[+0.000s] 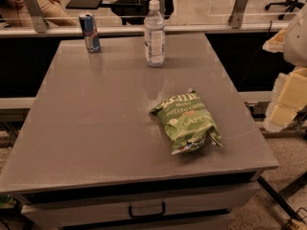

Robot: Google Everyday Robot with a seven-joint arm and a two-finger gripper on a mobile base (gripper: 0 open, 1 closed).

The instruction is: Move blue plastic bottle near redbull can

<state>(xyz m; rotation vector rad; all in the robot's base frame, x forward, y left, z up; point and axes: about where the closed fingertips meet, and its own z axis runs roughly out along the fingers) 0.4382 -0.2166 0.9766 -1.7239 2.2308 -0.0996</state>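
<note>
In the camera view, the blue plastic bottle (154, 35) was seen standing upright near the far edge of the table (96, 128), about midway across it. The redbull can (89, 32) stood upright at the far left corner, well apart from the bottle. The end effector (287, 102) was made out only partly at the right edge of the view, beyond the table's right side and well apart from both things. Whether it was released or clenched could not be told, and nothing was seen to be held in it.

Several risks were judged from this layout. The bottle was tall and narrow, so it could be toppled if it were struck high during the approach or gripped close to its cap. Its clear plastic wall was likely to give under pressure, so a slip or a tilt in the grasp was thought possible. The can stood close to the table's far left corner, and it could be knocked over or pushed off if the bottle were set down too tightly against it. A green bag of chips (188, 125) lay between the near right side and the bottle, and it could be brushed or dragged by a low reach from that side.

By count, one bottle, one can, one bag of chips, one table and one end effector were seen.
</note>
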